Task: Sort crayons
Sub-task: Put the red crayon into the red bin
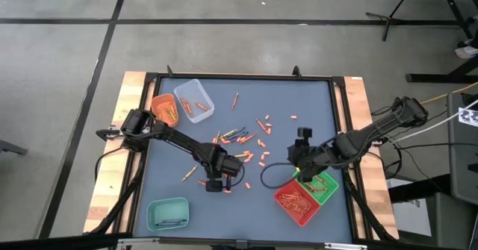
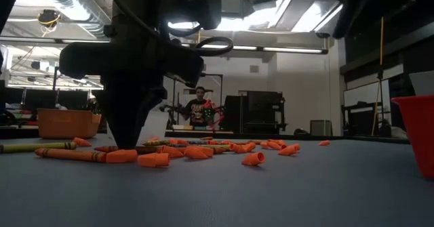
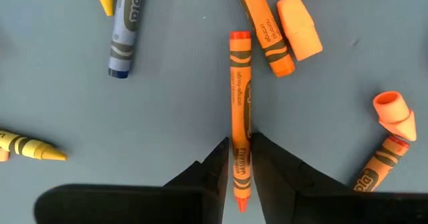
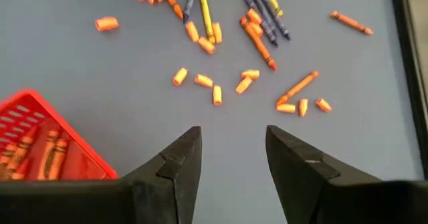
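Grey concrete floor crossed by dark lines; ceiling strip lights lit; a person seen behind the counter.

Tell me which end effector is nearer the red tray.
Right. The right end effector, open, hovers just beside the red tray; the left end effector, shut on an orange crayon, is across the mat.

Our left gripper points straight down, low over the bench, fingers pinched on an orange crayon lying lengthwise between them. Our right gripper hovers higher with its fingers spread wide and empty, its arm stretched inward.
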Robot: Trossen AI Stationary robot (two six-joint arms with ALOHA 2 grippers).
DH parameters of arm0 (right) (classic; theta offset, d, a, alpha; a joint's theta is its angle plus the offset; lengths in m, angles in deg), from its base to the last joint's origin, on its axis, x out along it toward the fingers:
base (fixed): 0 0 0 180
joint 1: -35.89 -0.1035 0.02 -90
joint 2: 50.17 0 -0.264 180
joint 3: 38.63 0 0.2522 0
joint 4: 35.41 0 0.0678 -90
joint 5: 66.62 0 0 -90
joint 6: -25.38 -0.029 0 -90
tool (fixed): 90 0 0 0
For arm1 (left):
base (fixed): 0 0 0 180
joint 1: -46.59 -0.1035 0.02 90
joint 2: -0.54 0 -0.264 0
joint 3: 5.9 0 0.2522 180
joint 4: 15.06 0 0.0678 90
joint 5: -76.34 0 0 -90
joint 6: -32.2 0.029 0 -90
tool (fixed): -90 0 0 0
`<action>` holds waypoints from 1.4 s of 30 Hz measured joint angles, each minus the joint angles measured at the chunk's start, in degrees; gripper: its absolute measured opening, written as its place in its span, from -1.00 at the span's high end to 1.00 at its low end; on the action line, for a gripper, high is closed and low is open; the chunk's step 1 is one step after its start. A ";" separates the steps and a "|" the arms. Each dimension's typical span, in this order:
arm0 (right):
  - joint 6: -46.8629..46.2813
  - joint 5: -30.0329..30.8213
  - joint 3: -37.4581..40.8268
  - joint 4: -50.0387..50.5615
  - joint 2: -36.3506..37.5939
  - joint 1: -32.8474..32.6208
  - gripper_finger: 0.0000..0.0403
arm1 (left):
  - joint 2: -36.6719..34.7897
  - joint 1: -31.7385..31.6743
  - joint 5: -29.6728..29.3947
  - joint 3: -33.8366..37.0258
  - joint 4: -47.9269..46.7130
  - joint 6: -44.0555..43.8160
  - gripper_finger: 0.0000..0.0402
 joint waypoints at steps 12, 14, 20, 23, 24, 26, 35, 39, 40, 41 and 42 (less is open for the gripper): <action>-0.76 -2.55 10.51 -12.54 0.00 0.00 0.18 | 0.12 0.00 -0.40 0.10 0.89 -0.04 0.98; -0.78 -3.31 11.62 -14.84 0.00 0.00 0.18 | 0.15 0.00 -0.51 0.10 0.91 -0.04 0.97; -0.62 -4.03 13.60 -21.06 -0.02 0.00 0.18 | 0.33 -0.10 -0.51 -1.80 -0.13 1.46 0.96; -0.52 -4.07 14.21 -23.63 -0.02 0.00 0.18 | 0.74 -0.32 -0.68 -4.32 -1.26 3.83 0.96; -0.52 -4.08 14.29 -23.95 -0.02 0.00 0.18 | 0.88 -0.42 -1.40 -5.37 -0.53 4.75 0.96; -0.52 -4.09 14.31 -24.02 -0.04 0.00 0.18 | 0.89 -0.82 -3.49 -7.32 0.77 6.17 0.96; -0.49 -3.88 14.31 -25.48 -0.07 -0.01 0.18 | 0.67 -3.01 -10.09 -13.37 1.74 9.47 0.95; -0.32 -1.88 14.31 -29.68 -0.07 0.00 0.18 | 0.56 -4.16 -11.28 -13.97 7.47 9.62 0.95; -0.09 -1.28 14.31 -30.54 -0.07 0.00 0.18 | 0.56 -4.35 -11.28 -13.97 8.77 9.63 0.95; -0.01 -0.82 14.31 -31.11 -0.07 0.00 0.18 | 0.56 -4.55 -11.26 -13.97 10.21 9.67 0.95; 0.01 -0.28 14.31 -31.18 -0.07 0.00 0.18 | 0.56 -4.71 -11.26 -13.97 11.93 9.89 0.95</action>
